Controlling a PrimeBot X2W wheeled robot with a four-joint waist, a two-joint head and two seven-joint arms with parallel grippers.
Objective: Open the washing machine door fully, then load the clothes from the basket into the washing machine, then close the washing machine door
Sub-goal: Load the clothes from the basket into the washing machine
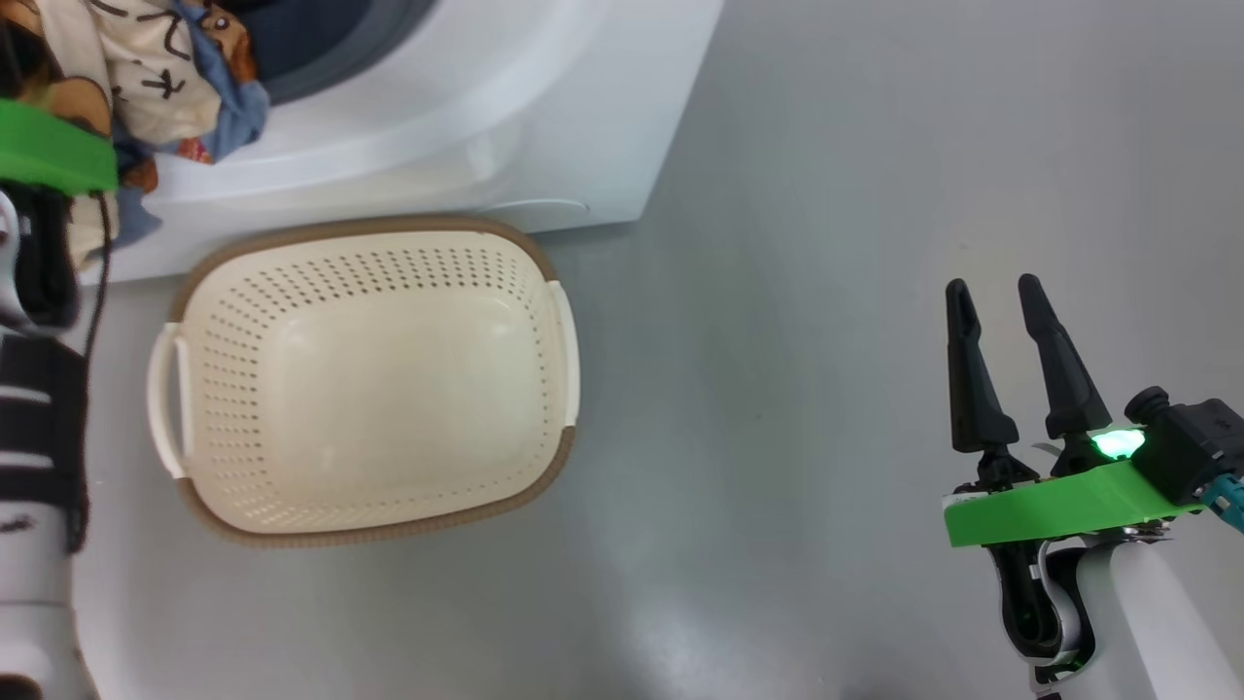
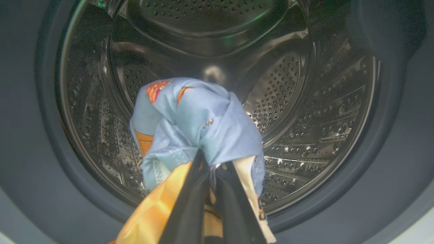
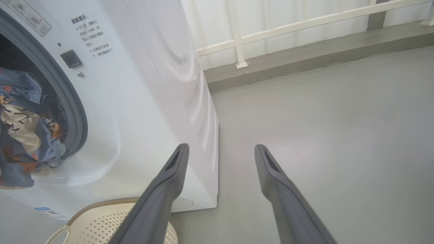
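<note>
My left gripper (image 2: pixel 212 162) is shut on the clothes (image 2: pixel 196 125), a bundle of light blue, orange and cream fabric. It holds them in the mouth of the washing machine (image 1: pixel 486 117), in front of the steel drum (image 2: pixel 305 101). In the head view the clothes (image 1: pixel 165 78) hang at the grey ring at the top left, above my left arm's green plate (image 1: pixel 49 151). The cream basket (image 1: pixel 364 379) stands empty on the floor before the machine. My right gripper (image 1: pixel 996 292) is open and holds nothing, well to the right over bare floor. The washing machine door is out of view.
Grey floor (image 1: pixel 826 292) stretches to the right of the machine and basket. In the right wrist view a raised grey ledge (image 3: pixel 305 57) with a white railing (image 3: pixel 288 27) runs along the far side of the room. The basket's rim (image 3: pixel 101 203) lies well to the left of the right fingers.
</note>
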